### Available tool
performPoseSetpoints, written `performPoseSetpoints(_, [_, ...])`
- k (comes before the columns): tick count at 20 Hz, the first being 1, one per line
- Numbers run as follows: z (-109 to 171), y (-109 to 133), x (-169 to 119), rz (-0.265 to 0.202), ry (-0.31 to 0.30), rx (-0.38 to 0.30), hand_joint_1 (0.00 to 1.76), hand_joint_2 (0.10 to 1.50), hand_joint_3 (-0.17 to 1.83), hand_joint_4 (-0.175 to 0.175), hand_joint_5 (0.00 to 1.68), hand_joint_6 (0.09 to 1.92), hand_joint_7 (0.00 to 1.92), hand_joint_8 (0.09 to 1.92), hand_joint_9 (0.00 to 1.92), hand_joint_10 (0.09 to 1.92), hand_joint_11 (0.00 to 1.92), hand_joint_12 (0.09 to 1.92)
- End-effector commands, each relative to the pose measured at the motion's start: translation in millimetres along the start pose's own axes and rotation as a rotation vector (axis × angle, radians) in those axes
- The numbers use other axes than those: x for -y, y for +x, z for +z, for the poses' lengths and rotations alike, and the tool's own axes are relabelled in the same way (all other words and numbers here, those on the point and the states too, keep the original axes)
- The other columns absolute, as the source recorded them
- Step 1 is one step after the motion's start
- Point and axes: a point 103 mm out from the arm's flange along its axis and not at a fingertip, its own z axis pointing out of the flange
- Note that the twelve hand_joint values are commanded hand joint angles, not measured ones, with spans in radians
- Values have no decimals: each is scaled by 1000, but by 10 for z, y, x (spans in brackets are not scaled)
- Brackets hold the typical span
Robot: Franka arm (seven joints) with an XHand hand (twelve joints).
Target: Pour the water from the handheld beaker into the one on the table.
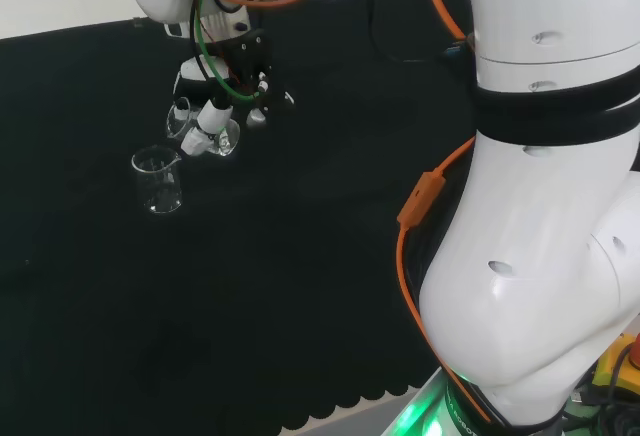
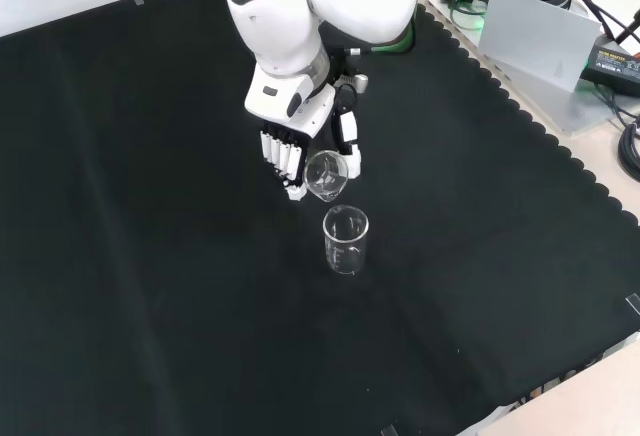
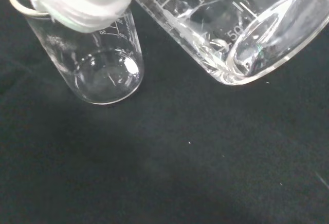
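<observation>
Front view showed the robot hand [image 2: 300, 151] with fingers and thumb curled round the handheld beaker [image 2: 326, 173], tilted above and just beside the upright beaker on the bench [image 2: 346, 241]. Both were clear, thin-walled glass cylinders with printed scale marks and pour lips: light, rigid, smooth, likely slippery and breakable. The mid-wall looked the sensible place to grip. The black cloth [image 2: 150, 256] lay matte and soft.

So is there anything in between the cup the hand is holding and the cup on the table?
No. In the front view only bare black cloth shows between the held beaker in the hand and the standing beaker.
</observation>
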Motion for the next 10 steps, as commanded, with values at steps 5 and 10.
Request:
performPoseSetpoints(5, [-39, 80, -4, 14, 53, 71, 1305, 1064, -175, -175, 1258, 557, 1318, 523, 1456, 713, 1046, 925])
performPoseSetpoints(10, [-58, 104, 3, 17, 69, 91, 1305, 1064, -175, -175, 1258, 557, 1318, 522, 1456, 714, 1046, 925])
